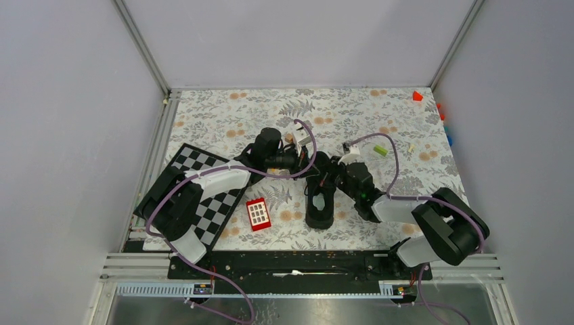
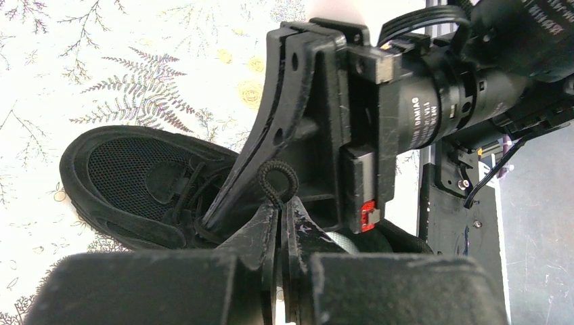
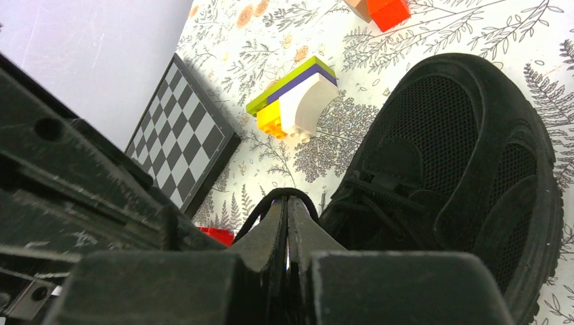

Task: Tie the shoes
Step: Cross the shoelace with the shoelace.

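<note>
Sneaker lies just beneath left claw and right claw, each clamped on a lace.

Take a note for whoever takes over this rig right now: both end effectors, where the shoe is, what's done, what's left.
Left end effector: shut, pinching a loop of the thin black lace.
Right end effector: shut, a lace loop at its tips too.
Black low-top mesh sneaker: upright on the floral tablecloth, between the arms, both end effectors meeting above it.
Done: lace gripped by both and held up off the shoe.
Left: no finished bow visible; probably cross the loops and pull tight.
</note>
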Motion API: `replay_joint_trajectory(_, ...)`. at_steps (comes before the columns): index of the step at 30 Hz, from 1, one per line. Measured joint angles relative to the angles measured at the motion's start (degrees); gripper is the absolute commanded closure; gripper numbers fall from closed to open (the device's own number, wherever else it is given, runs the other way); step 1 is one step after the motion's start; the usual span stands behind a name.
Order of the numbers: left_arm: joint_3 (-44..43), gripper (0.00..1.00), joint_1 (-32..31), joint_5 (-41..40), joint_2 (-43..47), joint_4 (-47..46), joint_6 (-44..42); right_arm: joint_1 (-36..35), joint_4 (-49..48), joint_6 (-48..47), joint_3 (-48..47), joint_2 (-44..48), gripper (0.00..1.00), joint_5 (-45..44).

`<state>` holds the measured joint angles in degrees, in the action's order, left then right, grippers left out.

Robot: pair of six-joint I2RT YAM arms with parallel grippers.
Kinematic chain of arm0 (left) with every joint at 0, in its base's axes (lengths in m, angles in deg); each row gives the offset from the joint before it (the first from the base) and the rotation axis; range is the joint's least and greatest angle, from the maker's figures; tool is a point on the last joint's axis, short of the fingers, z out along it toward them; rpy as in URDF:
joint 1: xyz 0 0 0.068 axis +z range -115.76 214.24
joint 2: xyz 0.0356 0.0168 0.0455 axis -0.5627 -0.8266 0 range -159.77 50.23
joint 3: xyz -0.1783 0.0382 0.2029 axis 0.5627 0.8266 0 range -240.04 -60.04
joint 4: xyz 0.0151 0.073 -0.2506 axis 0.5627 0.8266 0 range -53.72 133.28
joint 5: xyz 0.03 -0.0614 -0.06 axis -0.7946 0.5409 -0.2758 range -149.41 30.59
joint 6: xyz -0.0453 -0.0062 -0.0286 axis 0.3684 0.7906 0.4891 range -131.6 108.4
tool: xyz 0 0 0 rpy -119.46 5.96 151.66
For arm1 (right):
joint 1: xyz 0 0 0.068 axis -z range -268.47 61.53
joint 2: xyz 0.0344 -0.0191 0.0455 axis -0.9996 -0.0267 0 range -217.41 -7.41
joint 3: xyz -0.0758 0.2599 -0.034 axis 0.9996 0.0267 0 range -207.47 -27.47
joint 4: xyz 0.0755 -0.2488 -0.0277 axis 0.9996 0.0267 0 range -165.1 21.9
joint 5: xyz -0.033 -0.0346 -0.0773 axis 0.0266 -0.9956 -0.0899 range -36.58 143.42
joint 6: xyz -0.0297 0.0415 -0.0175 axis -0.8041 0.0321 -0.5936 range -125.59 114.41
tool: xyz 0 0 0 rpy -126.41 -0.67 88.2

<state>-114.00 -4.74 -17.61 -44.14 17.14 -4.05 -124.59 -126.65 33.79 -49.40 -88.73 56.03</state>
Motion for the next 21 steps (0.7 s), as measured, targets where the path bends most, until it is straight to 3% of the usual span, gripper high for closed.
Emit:
replay_joint_trajectory(3,0.0,1.00,0.0,0.0,0.0,0.0,0.0,0.0,-1.1,0.9,-0.7,-2.2,1.00,-0.1)
replay_joint_trajectory(11,0.2,1.00,0.0,0.1,0.0,-0.1,0.0,0.0,-4.8,1.9,0.7,-2.8,0.77,-0.7)
replay_joint_trajectory(21,0.2,1.00,0.0,0.7,0.1,-0.3,0.1,0.0,0.3,0.7,2.0,3.1,0.64,-1.7)
